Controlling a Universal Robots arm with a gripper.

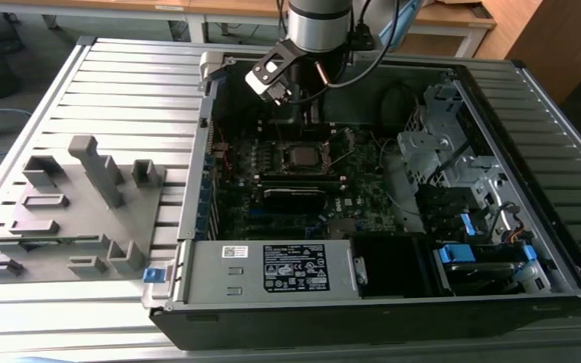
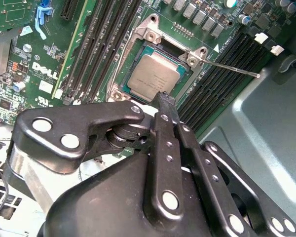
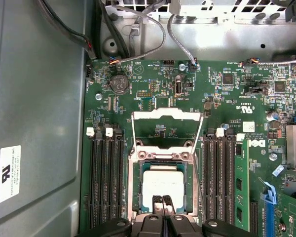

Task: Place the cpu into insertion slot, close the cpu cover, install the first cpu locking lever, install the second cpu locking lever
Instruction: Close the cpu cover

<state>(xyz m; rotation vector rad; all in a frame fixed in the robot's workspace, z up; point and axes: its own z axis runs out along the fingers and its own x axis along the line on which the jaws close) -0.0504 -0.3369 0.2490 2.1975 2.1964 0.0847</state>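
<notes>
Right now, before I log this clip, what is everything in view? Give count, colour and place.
open computer case: one, black and silver, on the table
slatted metal table: one, grey, under the case
moulded fixture tray: one, grey, beside the case
dark green motherboard: one, inside the case
small square insertion slot: one, dark with silver rim, on the motherboard
flat square metal-topped cpu: one, grey, lying in the slot
thin metal cpu cover frame: one, silver, swung open
thin wire locking levers: two, silver, sticking out from the slot
robot arm: one, silver, above the case
tool: one, black, fingers together at the cpu
</notes>
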